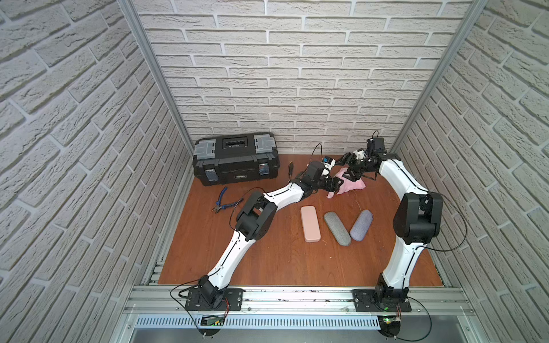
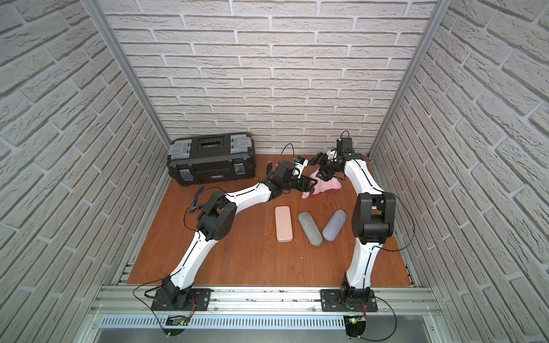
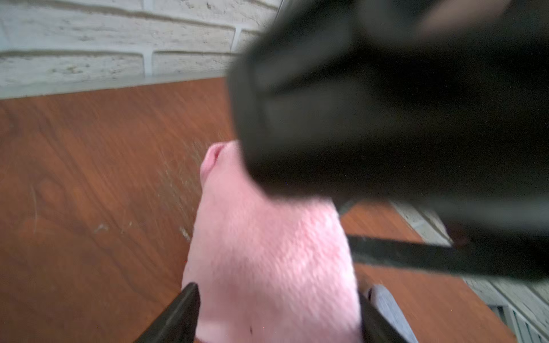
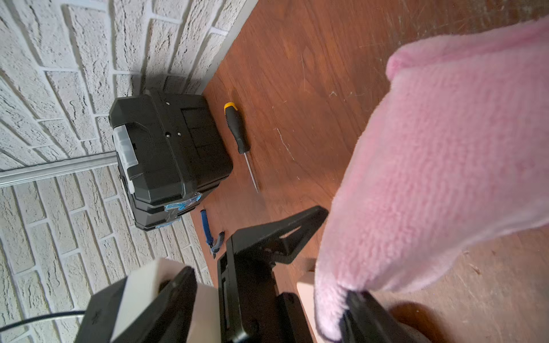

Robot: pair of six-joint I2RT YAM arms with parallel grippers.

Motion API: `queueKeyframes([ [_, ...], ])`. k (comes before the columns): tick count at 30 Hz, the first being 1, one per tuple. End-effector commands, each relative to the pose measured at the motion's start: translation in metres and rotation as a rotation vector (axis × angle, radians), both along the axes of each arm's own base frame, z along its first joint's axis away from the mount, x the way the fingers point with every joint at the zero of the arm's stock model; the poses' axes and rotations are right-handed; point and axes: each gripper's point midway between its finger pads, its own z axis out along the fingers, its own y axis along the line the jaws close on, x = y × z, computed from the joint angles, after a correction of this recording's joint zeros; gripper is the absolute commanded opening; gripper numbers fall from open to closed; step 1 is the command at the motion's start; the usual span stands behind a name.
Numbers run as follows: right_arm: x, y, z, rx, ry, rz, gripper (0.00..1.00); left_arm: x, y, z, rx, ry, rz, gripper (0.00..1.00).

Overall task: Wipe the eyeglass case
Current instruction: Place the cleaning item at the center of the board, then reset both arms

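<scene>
Three eyeglass cases lie side by side mid-table in both top views: a pink one [image 1: 310, 224], a grey one [image 1: 337, 228] and a blue-grey one [image 1: 361, 225]. Beyond them, near the back wall, a fluffy pink cloth [image 1: 355, 185] [image 3: 267, 237] is bunched up. My left gripper [image 1: 337, 184] [image 3: 276, 291] is open at the cloth. My right gripper [image 1: 352, 175] [image 4: 270, 282] hovers just above it with its jaws wide apart. The cloth [image 4: 445, 148] drapes against one right finger. The left gripper's black body sits between the right fingers.
A black toolbox [image 1: 236, 159] stands at the back left. A screwdriver [image 4: 236, 127] lies beside it, and blue-handled pliers [image 1: 222, 203] lie in front of it. Brick walls enclose the back and both sides. The two arms nearly touch over the cloth.
</scene>
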Motion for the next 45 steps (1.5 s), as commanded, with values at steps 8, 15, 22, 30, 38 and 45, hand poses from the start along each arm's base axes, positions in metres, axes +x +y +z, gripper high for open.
queueKeyframes([
  [8,-0.023,0.015,0.066,0.088,-0.149,0.048,0.74,0.034,0.014,-0.001,-0.11,0.105,0.102,0.17],
  [15,-0.046,-0.024,0.096,-0.099,-0.208,-0.019,0.76,0.049,0.054,-0.032,-0.055,0.218,0.18,0.32],
  [22,-0.031,-0.021,0.037,-0.176,-0.1,-0.003,0.71,0.019,0.097,-0.033,0.055,0.305,0.173,0.98],
  [30,-0.045,-0.05,-0.003,-0.445,-0.051,0.012,0.73,-0.018,0.157,0.018,0.043,0.165,0.194,0.98],
  [38,-0.084,-0.079,0.007,-0.744,-0.259,-0.094,1.0,-0.079,0.246,0.062,0.268,-0.153,0.395,0.98],
  [45,-0.117,-0.127,-0.019,-1.196,-0.323,-0.157,1.0,-0.093,0.371,0.055,0.583,-0.274,0.69,0.98],
])
